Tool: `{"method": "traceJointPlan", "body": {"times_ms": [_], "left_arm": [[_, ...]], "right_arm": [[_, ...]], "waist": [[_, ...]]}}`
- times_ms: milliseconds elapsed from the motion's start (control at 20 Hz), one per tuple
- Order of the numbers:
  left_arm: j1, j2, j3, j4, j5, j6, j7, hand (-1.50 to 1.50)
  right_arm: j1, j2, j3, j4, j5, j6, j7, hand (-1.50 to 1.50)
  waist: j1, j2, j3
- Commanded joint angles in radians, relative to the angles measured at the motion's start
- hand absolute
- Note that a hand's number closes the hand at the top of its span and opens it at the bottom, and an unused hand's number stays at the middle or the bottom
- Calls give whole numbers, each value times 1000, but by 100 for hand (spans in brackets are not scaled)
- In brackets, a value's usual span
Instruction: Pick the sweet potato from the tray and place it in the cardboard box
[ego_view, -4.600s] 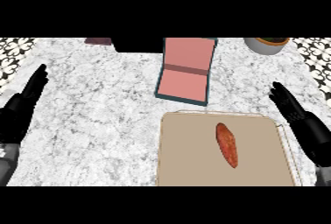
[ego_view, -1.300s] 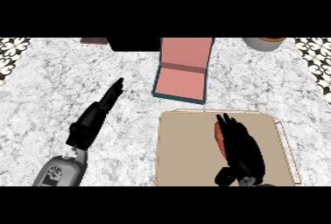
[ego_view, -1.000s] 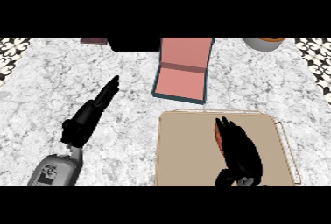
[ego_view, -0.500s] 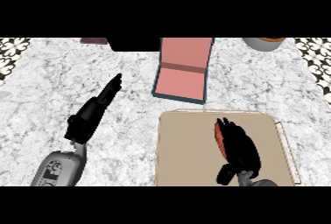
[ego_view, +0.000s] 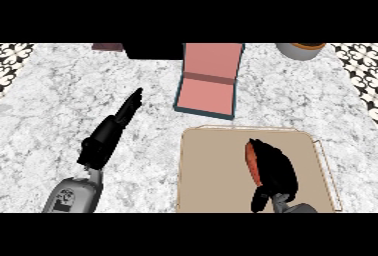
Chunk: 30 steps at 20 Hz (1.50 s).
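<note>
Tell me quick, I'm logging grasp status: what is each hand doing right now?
Left hand: open, fingers straight, over the bare counter, holding nothing.
Right hand: curled round the sweet potato on the tray.

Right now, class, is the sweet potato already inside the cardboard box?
No: the sweet potato still lies on the tray, under the right hand.

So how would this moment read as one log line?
right hand: curled over orange sweet potato | beige tray: potato not lifted | left hand: open
</note>
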<state>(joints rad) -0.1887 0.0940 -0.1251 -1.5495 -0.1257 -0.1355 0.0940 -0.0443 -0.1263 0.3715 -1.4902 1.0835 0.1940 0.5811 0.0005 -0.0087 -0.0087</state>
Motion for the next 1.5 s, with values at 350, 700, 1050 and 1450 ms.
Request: {"method": "traceJointPlan", "body": {"times_ms": [350, 700, 1050, 1450], "left_arm": [[-10, 12, 36, 1, 6, -33, 0, 0], [-23, -6, 29, 35, -12, -25, -27, 0], [-30, 8, 22, 4, 12, -69, -8, 0], [-25, -2, 31, 14, -2, -52, -20, 0]], "right_arm": [[-44, 3, 11, 168, 85, -92, -89, 150], [-199, 121, 196, 139, 165, -136, 93, 150], [-440, 124, 419, 148, 116, -208, 333, 150], [-694, 126, 570, 1, -48, -162, 596, 150]], "waist": [[1, 9, 9], [21, 13, 9], [50, 11, 9], [27, 7, 8]]}}
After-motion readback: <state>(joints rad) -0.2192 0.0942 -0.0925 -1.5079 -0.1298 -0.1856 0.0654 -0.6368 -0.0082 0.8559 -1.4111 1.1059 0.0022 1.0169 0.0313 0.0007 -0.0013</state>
